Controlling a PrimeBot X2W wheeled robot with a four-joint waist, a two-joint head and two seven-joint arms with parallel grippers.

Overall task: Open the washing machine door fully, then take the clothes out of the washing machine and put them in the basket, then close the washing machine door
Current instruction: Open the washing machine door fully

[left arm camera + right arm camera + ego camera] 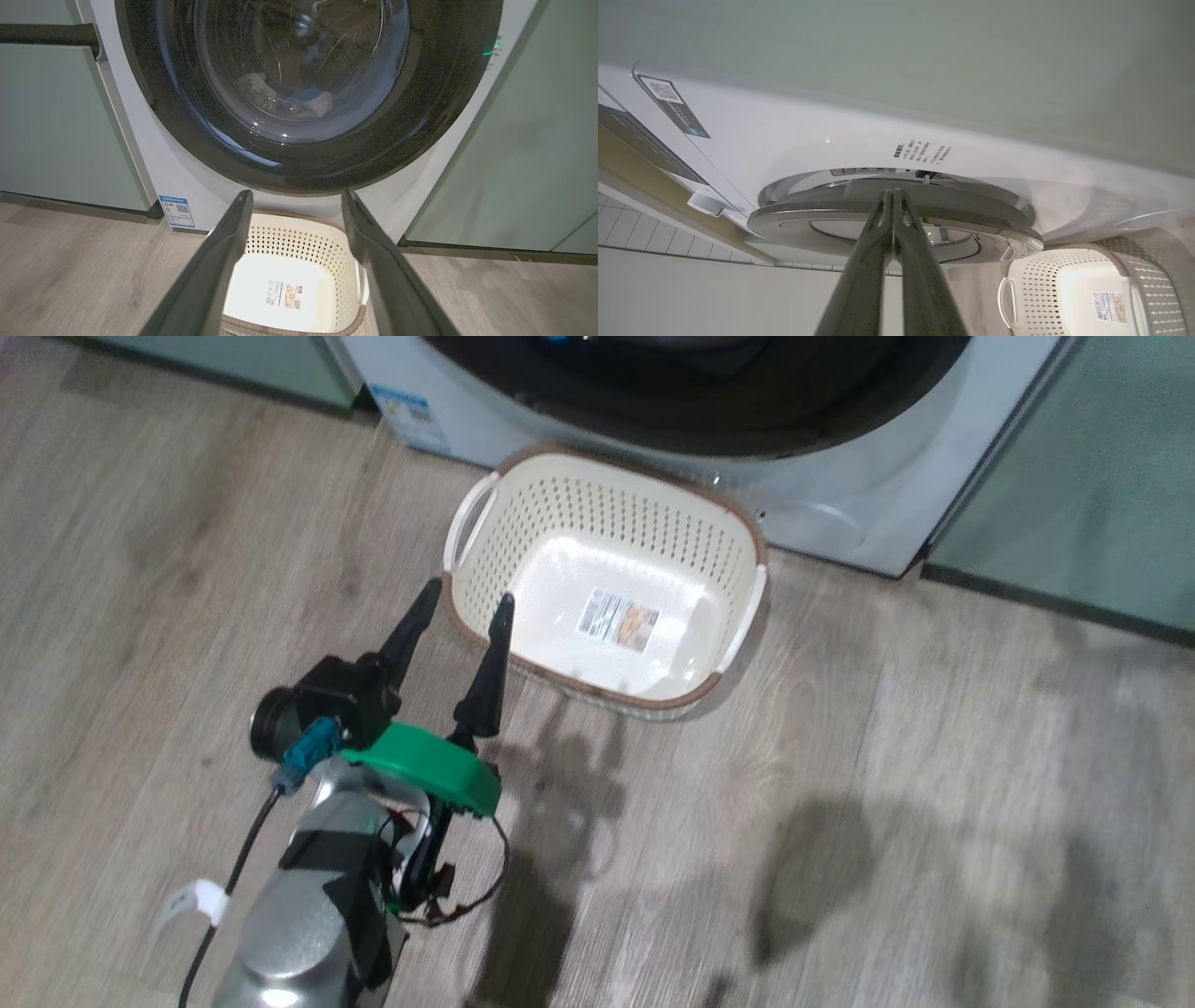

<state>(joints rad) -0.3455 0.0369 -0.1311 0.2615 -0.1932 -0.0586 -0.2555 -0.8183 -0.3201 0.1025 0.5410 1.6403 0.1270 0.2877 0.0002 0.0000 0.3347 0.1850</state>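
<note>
Washing machine door just ahead of closed right hand

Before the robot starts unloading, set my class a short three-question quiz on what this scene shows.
1. True or false: the cream perforated plastic basket with the brown rim already holds laundry.
2. Fill in: the long dark left fingers stand ___; the right fingers are pressed ___.
3. Where do the pale clothes lie? A) in the basket B) behind the round black-rimmed glass door of the white washing machine C) gripped by the right fingers.
Key: 1 false; 2 apart, together; 3 B.
</note>
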